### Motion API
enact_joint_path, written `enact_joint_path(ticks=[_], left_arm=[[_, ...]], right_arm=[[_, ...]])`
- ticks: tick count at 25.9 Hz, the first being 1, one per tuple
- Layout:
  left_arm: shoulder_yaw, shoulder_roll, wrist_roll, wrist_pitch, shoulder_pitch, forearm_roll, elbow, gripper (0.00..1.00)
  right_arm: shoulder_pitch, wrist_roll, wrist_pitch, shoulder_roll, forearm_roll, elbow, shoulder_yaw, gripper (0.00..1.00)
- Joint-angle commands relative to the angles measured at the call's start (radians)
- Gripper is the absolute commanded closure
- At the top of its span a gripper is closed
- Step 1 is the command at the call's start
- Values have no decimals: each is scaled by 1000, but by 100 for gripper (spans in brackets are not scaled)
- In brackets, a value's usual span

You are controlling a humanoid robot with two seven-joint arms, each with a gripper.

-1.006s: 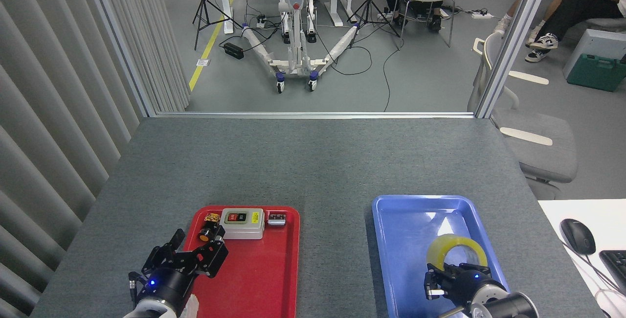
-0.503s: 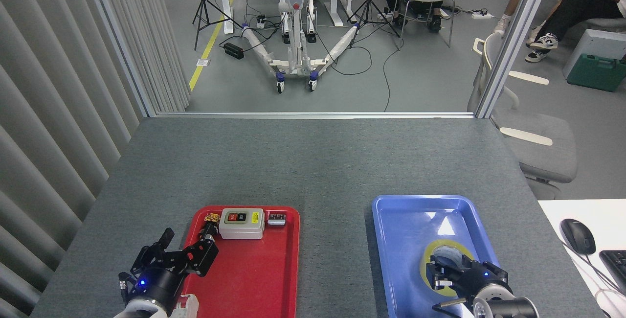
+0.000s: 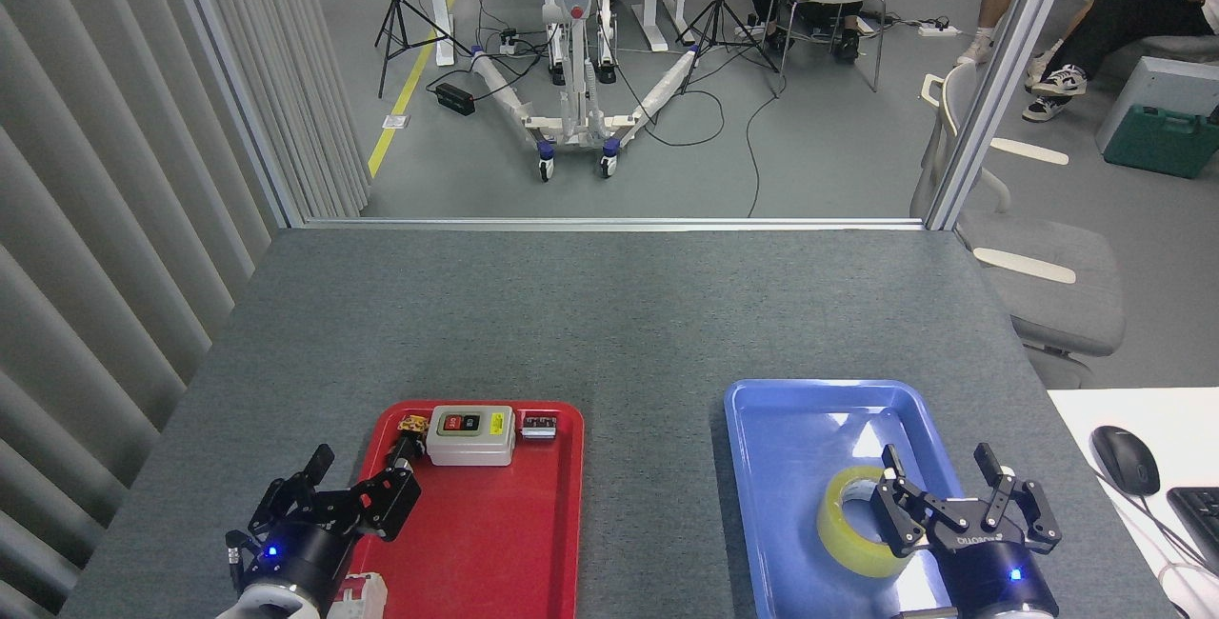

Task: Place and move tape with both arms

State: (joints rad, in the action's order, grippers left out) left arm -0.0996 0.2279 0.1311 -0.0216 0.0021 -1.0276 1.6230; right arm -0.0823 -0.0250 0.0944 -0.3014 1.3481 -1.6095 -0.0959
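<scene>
The left gripper (image 3: 350,484) is black, with two jointed fingers built from linked segments; behind it sits a round black wrist with a small blue light, then a white collar with a moulded white part beside it; the right gripper (image 3: 949,486) is of the same black make, with white "ROBOTIQ" lettering across its base and a blue light on the black wrist.

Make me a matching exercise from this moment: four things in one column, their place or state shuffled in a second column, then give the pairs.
1. tape
2. switch box
3. right gripper
4. computer mouse

A. on the white desk to the right
B. lying flat in the blue tray
C. at the far end of the red tray
D. open, fingers spread, beside the tape

Pairs: 1-B, 2-C, 3-D, 4-A
</scene>
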Motion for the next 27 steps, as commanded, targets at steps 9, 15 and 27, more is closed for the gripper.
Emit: enact_joint_path(ticks=[9,15,27], left_arm=[[3,-4,-1,0,2,-3,0,0],[3,-6,-16,15,6,-32,11,0],[37,-42,-286,34,78,-258,43,0]], right_arm=[[-45,120,14,4,-4,10,-4,0],[-48,106,14,5,-3,10,-7,0],[-51,106,14,16,-1,10,-10,0]])
